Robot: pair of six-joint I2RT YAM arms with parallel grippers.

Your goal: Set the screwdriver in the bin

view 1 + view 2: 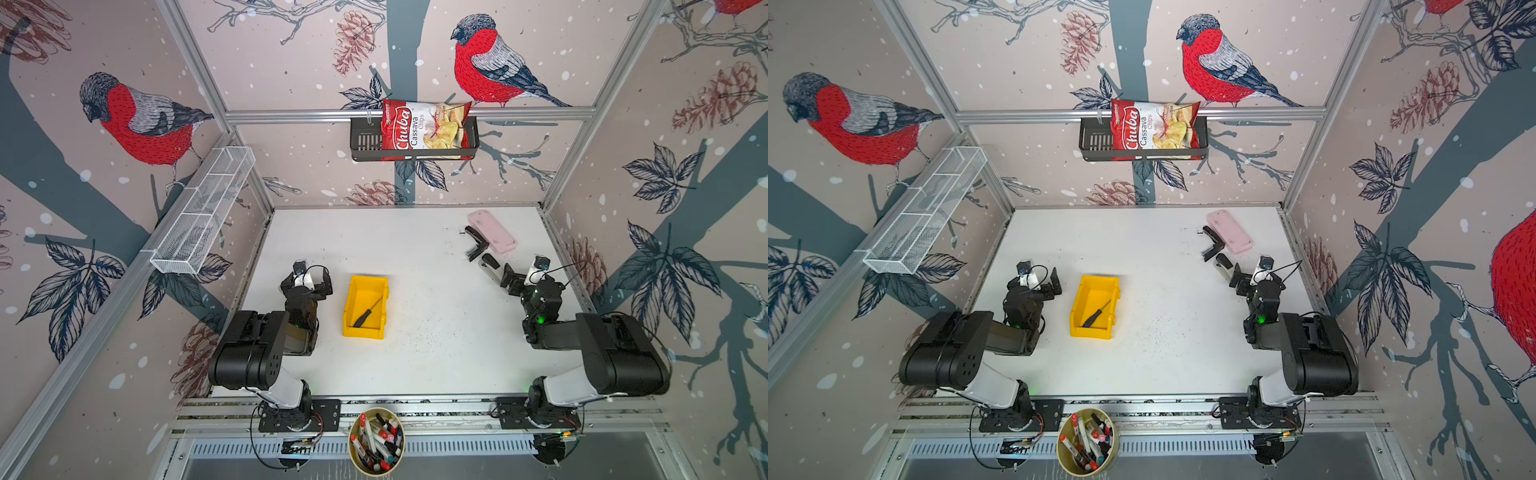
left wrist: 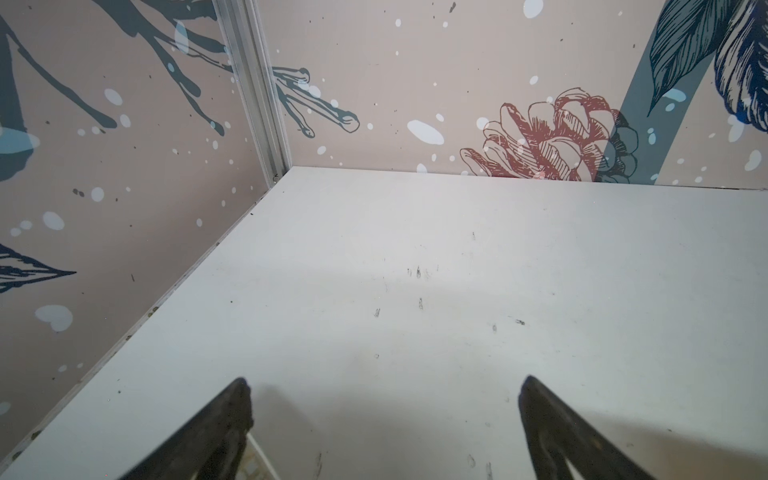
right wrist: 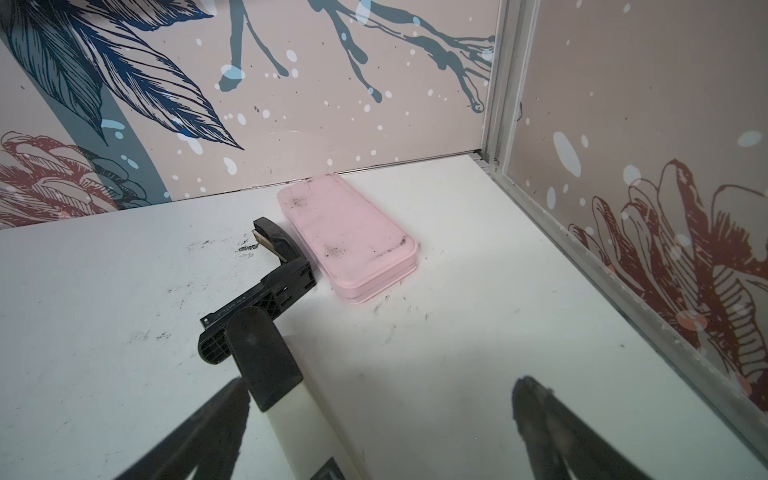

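You are holding the left gripper (image 1: 307, 286) spread and empty near the bin (image 1: 362, 333), with the screwdriver (image 1: 368, 312) lying inside; swinging sideways risks knocking the bin over. Farther off, the right gripper (image 3: 384, 381) is hanging spread with a black-capped white tube (image 3: 266, 361) lying between its fingers, so closing risks grabbing that.

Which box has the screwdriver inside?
The yellow bin on the table; the screwdriver lies inside it. The black wall basket holds a chips bag, the round cup markers.

White table (image 1: 415, 257) carries 4 things: yellow bin (image 1: 362, 332), pink case (image 1: 492, 231), black angled tool (image 1: 478, 243), and perhaps a capped marker (image 1: 490, 262).
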